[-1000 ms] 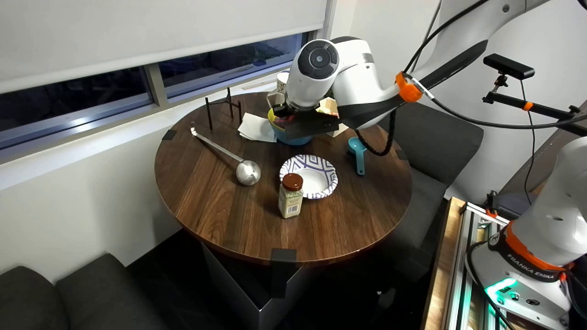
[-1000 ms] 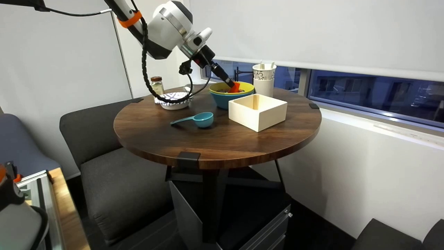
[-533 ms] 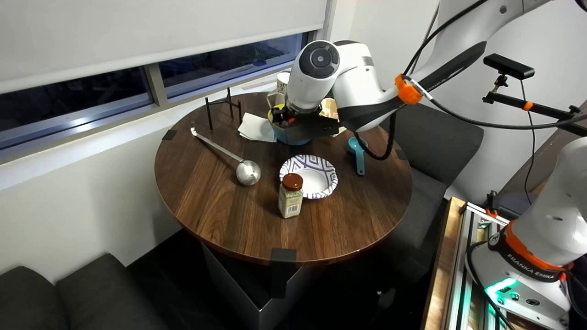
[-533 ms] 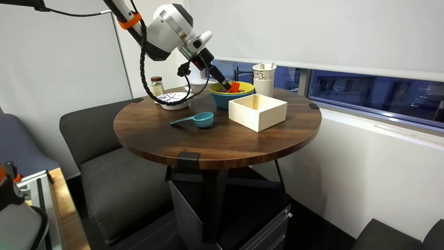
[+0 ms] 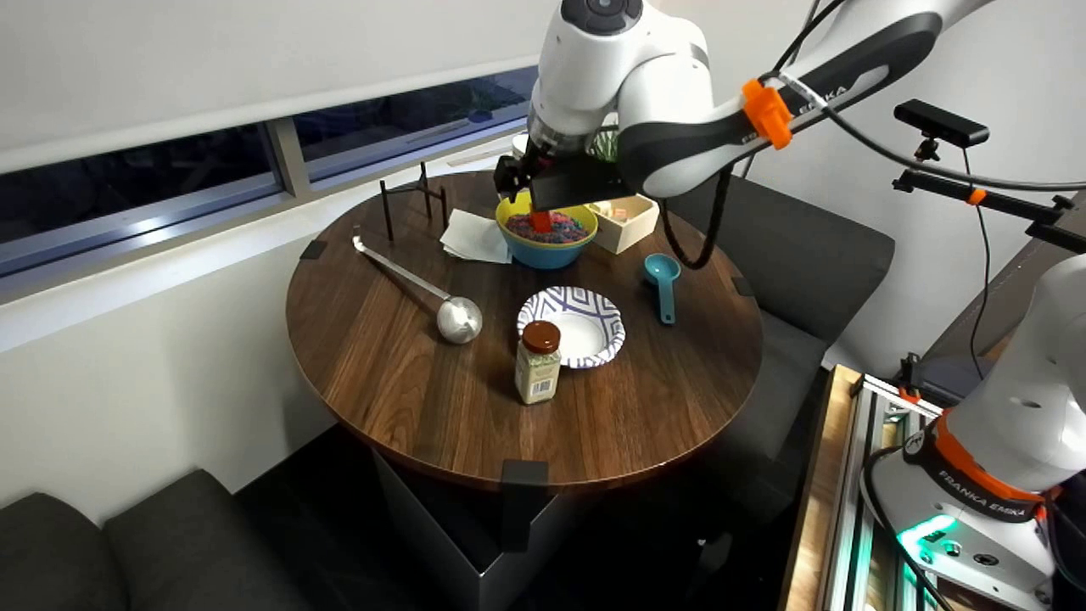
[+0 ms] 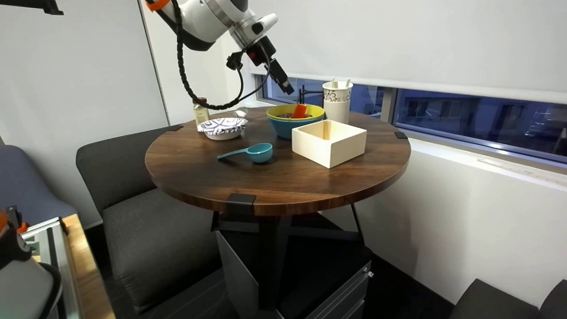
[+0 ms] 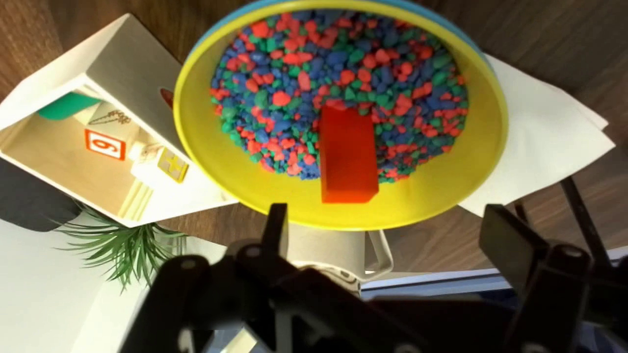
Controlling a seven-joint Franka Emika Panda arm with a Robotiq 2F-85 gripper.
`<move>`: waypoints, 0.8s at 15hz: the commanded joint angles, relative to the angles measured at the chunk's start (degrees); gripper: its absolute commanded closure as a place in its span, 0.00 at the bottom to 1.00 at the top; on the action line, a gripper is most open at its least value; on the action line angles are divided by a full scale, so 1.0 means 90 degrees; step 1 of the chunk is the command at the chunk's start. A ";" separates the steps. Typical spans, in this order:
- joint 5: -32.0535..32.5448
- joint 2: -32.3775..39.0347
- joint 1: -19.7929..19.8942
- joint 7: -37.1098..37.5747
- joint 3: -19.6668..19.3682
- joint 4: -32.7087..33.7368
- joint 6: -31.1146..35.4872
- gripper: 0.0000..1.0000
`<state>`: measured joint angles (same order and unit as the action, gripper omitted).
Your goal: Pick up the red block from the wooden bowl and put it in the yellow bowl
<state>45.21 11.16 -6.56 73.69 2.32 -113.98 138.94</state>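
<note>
The red block [image 7: 348, 157] stands tilted in the coloured pebbles inside the yellow bowl [image 7: 417, 198], which is yellow within and blue outside. In both exterior views the red block [image 6: 300, 111] shows there too, poking up near the rim. Clear above the bowl, my gripper [image 7: 385, 211] is open, its two fingers wide apart with nothing between them. An exterior view has the gripper [image 6: 288, 88] hanging over the bowl, apart from the block. Beside the yellow bowl sits the wooden bowl, a square pale box; several small toy blocks lie in it in the wrist view.
A cup with a handle [image 7: 326, 245] stands behind the yellow bowl, and white napkins [image 5: 475, 236] lie beside it. Around the round table [image 5: 407, 399] are a teal scoop [image 5: 664, 293], a patterned paper plate [image 5: 607, 327], a spice jar [image 5: 538, 365], a ladle [image 5: 459, 320] and a black stand [image 5: 424, 191].
My gripper has opened and let go of the red block, then risen away from the yellow bowl. The block stays in the bowl's pebbles.
</note>
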 commanded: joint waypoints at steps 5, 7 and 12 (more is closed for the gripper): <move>-0.2183 -0.0644 0.0051 -0.2640 0.0041 0.0826 -0.1474 0.00; -0.2538 -0.0813 0.0068 -0.3060 0.0050 0.0992 -0.1873 0.00; -0.3473 -0.1223 0.0189 -0.4162 0.0037 0.1140 -0.2445 0.00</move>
<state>20.48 2.39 -5.74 43.38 2.36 -103.76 120.66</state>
